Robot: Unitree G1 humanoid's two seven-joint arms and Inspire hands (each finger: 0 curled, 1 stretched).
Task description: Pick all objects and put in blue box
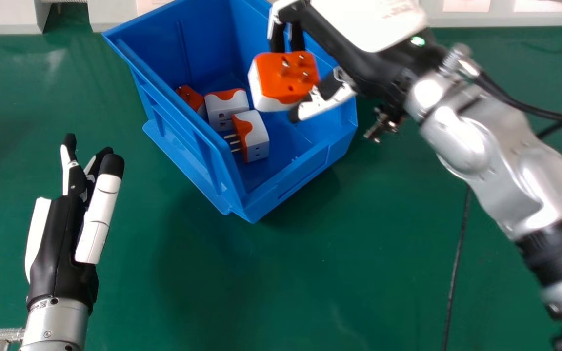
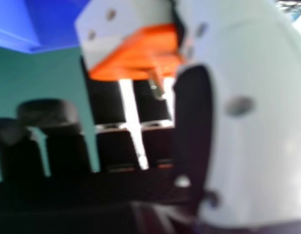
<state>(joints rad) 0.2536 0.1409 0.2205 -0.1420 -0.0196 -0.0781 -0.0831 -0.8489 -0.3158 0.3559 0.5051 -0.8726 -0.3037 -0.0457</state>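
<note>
Green table (image 1: 349, 282), thin black cable (image 1: 457, 258)

the box (image 1: 203, 161) is plain blue, the table (image 1: 349, 273) deep green. the three adapters (image 1: 226, 109) in it mix orange and white with curved borders; the held adapter (image 1: 281, 84) has an orange face, white sides. left hand (image 1: 59, 234) and right hand (image 1: 366, 61) are black and white, the forearm (image 1: 486, 146) silver.

Plug adapter (image 1: 288, 80), orange and white: held in the right hand (image 1: 359, 58), pins exposed. Blue box (image 1: 288, 183): upright, open-topped, below the hand's fingers. Three similar adapters (image 1: 259, 139): grouped inside, left of that hand.
</note>
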